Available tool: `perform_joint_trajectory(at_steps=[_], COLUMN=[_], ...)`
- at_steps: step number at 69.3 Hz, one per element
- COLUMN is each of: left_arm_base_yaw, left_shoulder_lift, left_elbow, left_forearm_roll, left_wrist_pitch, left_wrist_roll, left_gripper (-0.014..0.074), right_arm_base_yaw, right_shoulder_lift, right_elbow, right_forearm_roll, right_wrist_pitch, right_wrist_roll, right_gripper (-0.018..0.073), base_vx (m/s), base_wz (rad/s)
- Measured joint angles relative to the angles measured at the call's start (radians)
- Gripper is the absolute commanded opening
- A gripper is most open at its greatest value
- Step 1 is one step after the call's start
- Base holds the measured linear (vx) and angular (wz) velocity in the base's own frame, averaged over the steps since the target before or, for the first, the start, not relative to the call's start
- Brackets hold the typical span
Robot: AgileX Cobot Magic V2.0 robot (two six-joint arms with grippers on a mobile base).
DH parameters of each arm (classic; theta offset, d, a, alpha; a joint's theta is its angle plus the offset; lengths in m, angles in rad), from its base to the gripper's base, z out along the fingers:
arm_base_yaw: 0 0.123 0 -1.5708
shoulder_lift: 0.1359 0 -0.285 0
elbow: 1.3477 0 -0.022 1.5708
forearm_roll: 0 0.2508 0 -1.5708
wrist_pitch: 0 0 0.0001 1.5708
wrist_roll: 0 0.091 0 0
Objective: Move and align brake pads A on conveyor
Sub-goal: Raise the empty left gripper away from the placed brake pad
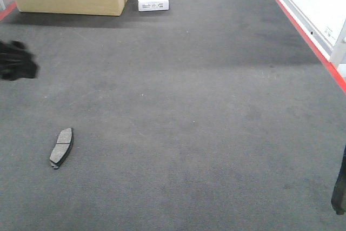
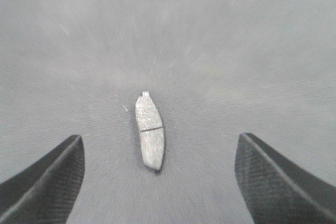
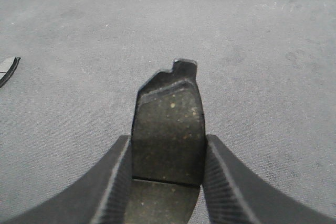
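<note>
Loose brake pad (image 1: 62,147) lies flat, friction face up, on the conveyor counter (image 1: 205,106) at the near left. It is the only pad lying there in the front view.

Left end effector (image 2: 160,145) is the nearer one. In its wrist view the pad sits centred between the fingers (image 2: 50,179) and apart from both. The pad's long axis runs up-down the frame with a slight tilt, square to the closing line, so the fingers would close across the narrow width. Jaws are wide apart, holding nothing and touching nothing. Judgement: a straight descent should do, with little or no wrist rotation.

Right end effector (image 3: 167,145) is beyond the right edge of the front view, well apart from the loose pad. It is clamped on the sides of a second brake pad (image 3: 168,114), tab end pointing away, carried clear above the counter.
</note>
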Motion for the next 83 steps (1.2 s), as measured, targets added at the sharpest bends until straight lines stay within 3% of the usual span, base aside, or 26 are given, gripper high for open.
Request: perform_joint_trajectory(at_steps=[19,34,83], left_arm_base_yaw=[0.000,0.000,0.000], left_shoulder_lift=[-0.374,-0.556,-0.604], left_elbow=[0.247,0.347,0.363], left_forearm_roll=[0.023,0.023,0.023], left_wrist_pitch=[-0.083,-0.093,-0.092], left_wrist_roll=[0.000,0.000,0.001], left_gripper=[0.0542,0.0542,0.0540], right_arm_base_yaw=[0.000,0.000,0.000], right_shoulder_lift=[0.000,0.000,0.000], right_elbow=[0.000,0.000,0.000], right_forearm_roll=[0.000,0.000,0.000], right_wrist_pitch=[0.000,0.000,0.000], right_wrist_roll=[0.000,0.000,0.000], right_gripper=[-0.0008,-0.0008,-0.0008], base_vx=[0.00,0.00,0.00], base_wz=[0.00,0.00,0.00])
